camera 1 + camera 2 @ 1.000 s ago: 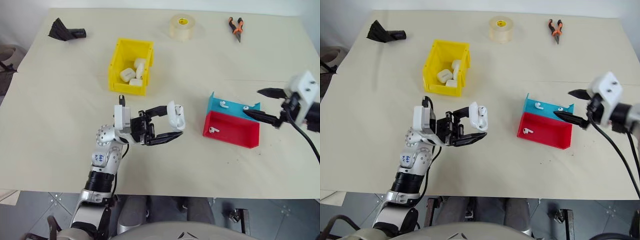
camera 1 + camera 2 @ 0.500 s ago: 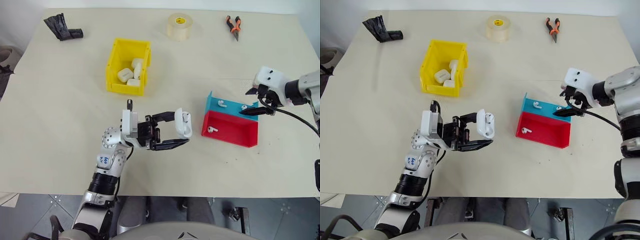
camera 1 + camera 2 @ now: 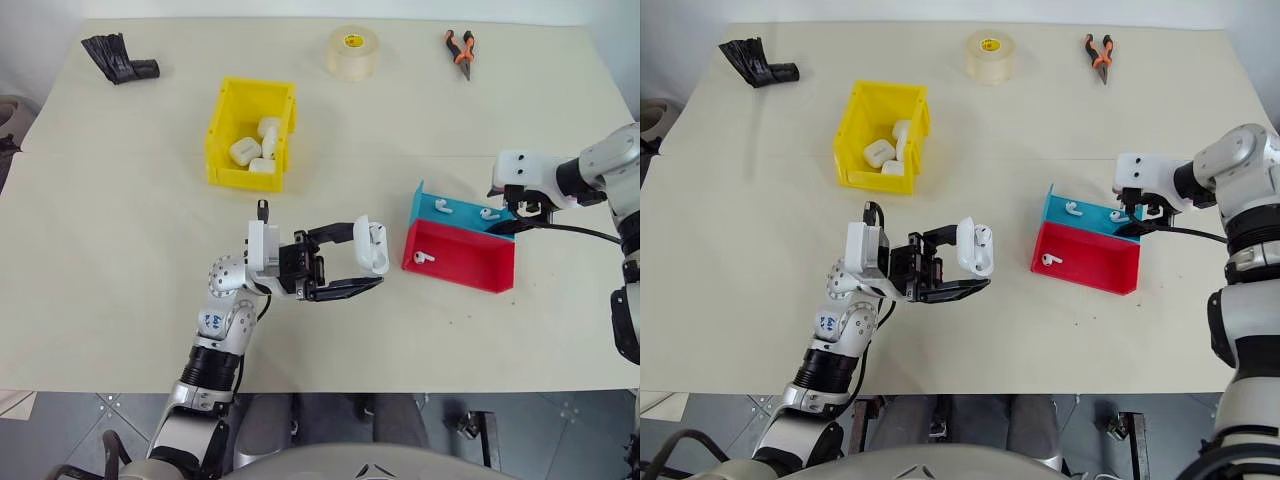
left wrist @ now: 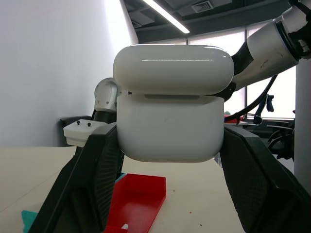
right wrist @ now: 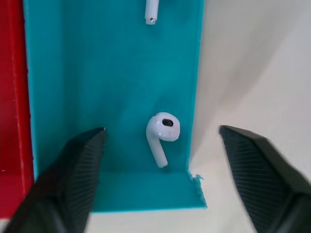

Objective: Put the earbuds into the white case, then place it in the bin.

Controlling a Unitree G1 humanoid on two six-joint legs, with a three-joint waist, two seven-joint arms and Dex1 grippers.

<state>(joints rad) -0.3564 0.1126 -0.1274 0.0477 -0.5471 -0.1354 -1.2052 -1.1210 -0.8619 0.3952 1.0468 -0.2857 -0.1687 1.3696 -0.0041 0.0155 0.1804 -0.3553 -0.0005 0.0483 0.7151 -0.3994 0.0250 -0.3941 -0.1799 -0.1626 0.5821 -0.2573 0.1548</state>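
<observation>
Left claw [image 3: 362, 267] is clamped on the white case [image 3: 371, 246], one black finger on each flat side, and I hold it above the table [image 3: 120, 250] near the middle, lid open in my left wrist view. That case is glossy, rounded plastic, smooth all over.

Up and to the left, a crumpled black object [image 3: 118, 57] lies near the table's far corner. Next comes the bin [image 3: 226, 125], bright yellow hard plastic, rectangular, with several white cases [image 3: 256, 150] heaped inside. A roll of clear tape [image 3: 353, 51] sits at the far edge, and pliers [image 3: 458, 47] with orange and black handles lie further right.

Right of my held case are two shallow trays touching each other: the red tray [image 3: 470, 268] nearer me, with one earbud [image 3: 425, 257] in it, and the blue tray [image 3: 461, 212] behind it, with two earbuds, one [image 3: 442, 207] toward its left and one [image 5: 162, 134] at its right end.

My right claw [image 3: 508, 219] hangs over that right end, its fingers [image 5: 73, 170] spread wide on either side of the earbud, touching nothing.
</observation>
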